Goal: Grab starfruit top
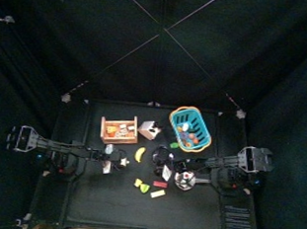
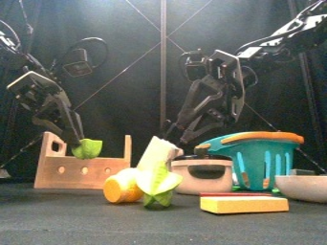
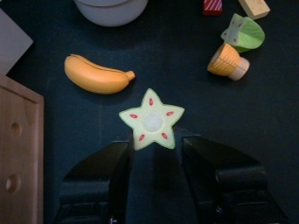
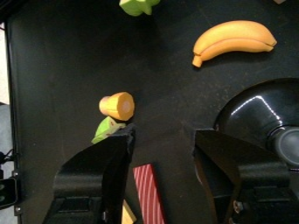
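The left gripper [image 3: 156,157] holds the starfruit [image 3: 152,118] between its fingers, just above the tabletop. Right fingers wide.

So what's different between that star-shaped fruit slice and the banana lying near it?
The starfruit is a flat five-pointed star, pale green-yellow with red seed marks; the banana is a plump curved piece, plain deeper yellow-orange. The starfruit is held in the left gripper's jaws; the banana lies farther off, to one side. Both are toy fruits, but only the banana rests on the black table.
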